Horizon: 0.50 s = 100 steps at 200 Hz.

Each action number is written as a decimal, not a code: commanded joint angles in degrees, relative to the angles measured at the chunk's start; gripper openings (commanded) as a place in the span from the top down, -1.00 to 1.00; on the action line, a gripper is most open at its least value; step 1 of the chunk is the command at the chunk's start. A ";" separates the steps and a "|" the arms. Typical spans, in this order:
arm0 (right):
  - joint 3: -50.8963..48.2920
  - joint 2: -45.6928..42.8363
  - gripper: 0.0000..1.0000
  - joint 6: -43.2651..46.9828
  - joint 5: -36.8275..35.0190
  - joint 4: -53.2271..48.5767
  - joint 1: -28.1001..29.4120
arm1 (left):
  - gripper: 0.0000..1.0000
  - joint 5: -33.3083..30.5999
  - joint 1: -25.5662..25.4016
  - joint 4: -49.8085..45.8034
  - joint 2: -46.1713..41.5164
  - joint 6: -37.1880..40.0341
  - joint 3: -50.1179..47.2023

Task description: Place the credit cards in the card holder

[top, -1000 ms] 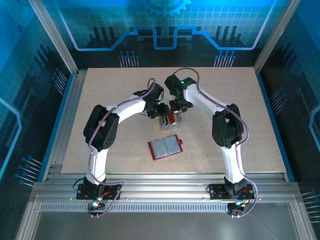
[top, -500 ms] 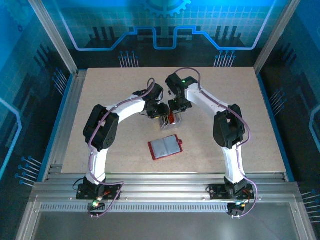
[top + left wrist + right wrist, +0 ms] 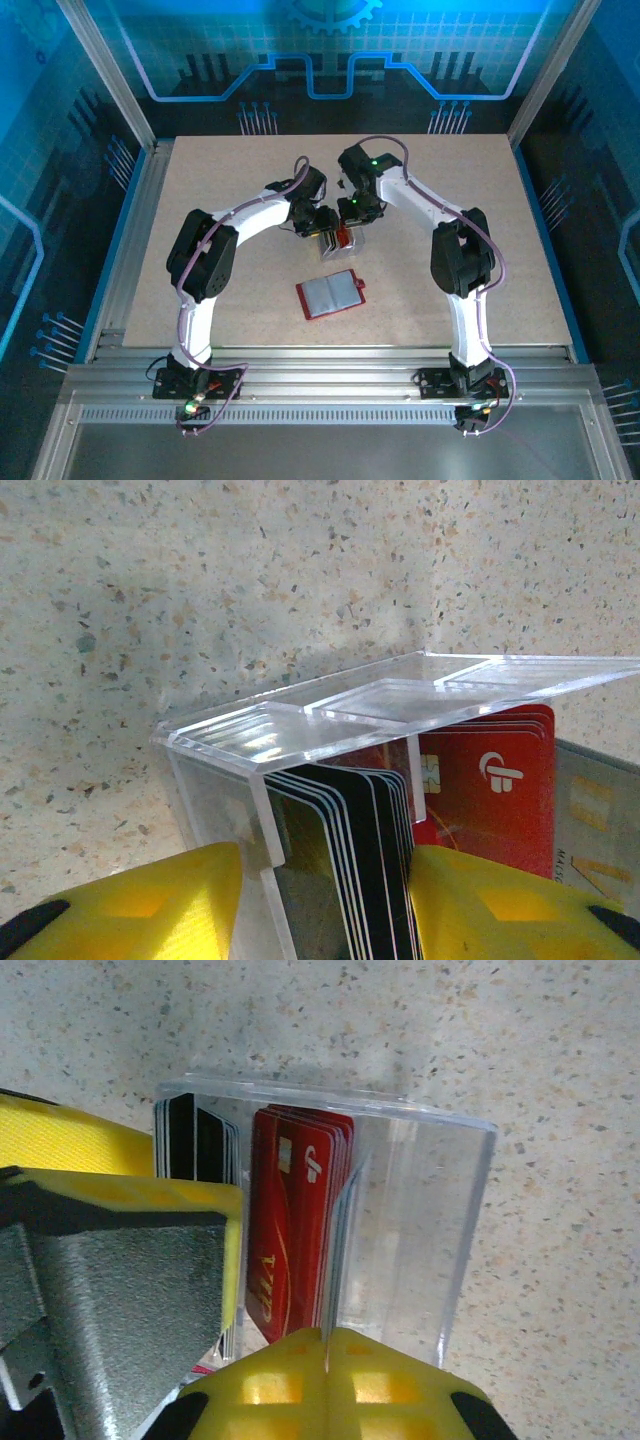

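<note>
A clear acrylic stand (image 3: 333, 243) at mid-table holds the credit cards on edge: a dark stack (image 3: 350, 840) and a red stack (image 3: 490, 780). My left gripper (image 3: 325, 900) is half open across the stand's wall and the dark stack, one yellow finger on each side. My right gripper (image 3: 328, 1360) is shut on the edge of a thin pale card (image 3: 336, 1260) that stands beside the red cards (image 3: 295, 1230). The card holder (image 3: 332, 294), a red wallet, lies open and flat just in front of the stand. Both grippers meet over the stand, left gripper (image 3: 322, 237) and right gripper (image 3: 347, 236).
The stand's rightmost compartment (image 3: 420, 1220) looks empty. My left gripper's finger (image 3: 90, 1140) presses close against the stand on its left side. Bare speckled tabletop (image 3: 450, 200) surrounds the stand and wallet, bounded by aluminium rails (image 3: 320, 360) at the near edge.
The right arm's elbow and forearm have shifted slightly to the right while its gripper stays at the stand. The left arm, stand and wallet have not moved.
</note>
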<state>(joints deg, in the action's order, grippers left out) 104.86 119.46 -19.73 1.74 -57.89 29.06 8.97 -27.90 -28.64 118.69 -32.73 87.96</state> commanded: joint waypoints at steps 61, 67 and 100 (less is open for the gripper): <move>-4.21 1.72 0.61 -1.79 11.41 3.04 -1.49 | 0.02 0.52 0.76 -1.70 3.11 -0.58 -2.45; -4.54 1.71 0.59 -1.83 12.10 3.36 -1.67 | 0.02 0.60 0.90 -1.64 3.04 -0.67 -2.40; -5.53 1.72 0.57 -1.97 11.43 3.75 -2.19 | 0.02 0.85 0.83 -1.61 2.99 -0.76 -2.36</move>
<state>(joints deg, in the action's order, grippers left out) 101.10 119.52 -20.99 10.20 -53.01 27.03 10.35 -27.46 -28.60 118.72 -33.01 87.90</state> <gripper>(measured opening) 0.213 0.490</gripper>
